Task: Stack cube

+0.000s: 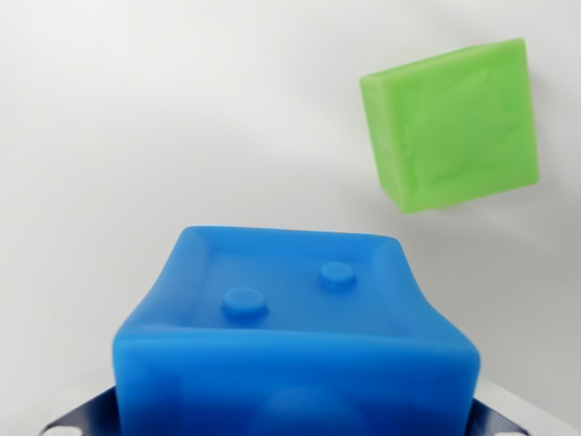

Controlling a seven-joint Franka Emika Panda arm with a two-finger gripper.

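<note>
Wrist view. A large blue cube of soft, slightly translucent rubbery material (295, 341) fills the lower centre of the frame and lies closest to the camera. Its upper face has a raised rim around a shallow recess, within which two low round studs are visible, one toward the wrist view's left and nearer, the other toward the wrist view's right and farther. The front face of this cube bulges outward, and its lower edge is cut off by the bottom of the frame.

At the two lower corners of the blue cube, dark blue-black parts of the gripper (295, 422) show on either side: one at the wrist view's left, one at the wrist view's right. The cube sits between them, and the jaws appear closed against its sides, holding it, though the contact surfaces themselves are hidden behind the cube.

A smaller-looking bright green cube of similar soft, glossy material (451, 125) lies in the upper part of the frame toward the wrist view's right. It is rotated relative to the frame edges, showing one broad, slightly uneven face and a narrow side face on its left. It rests on a plain white tabletop (136, 118), casting a faint shadow beneath its lower edge. The green cube is well apart from the blue cube, with bare white surface between them.
</note>
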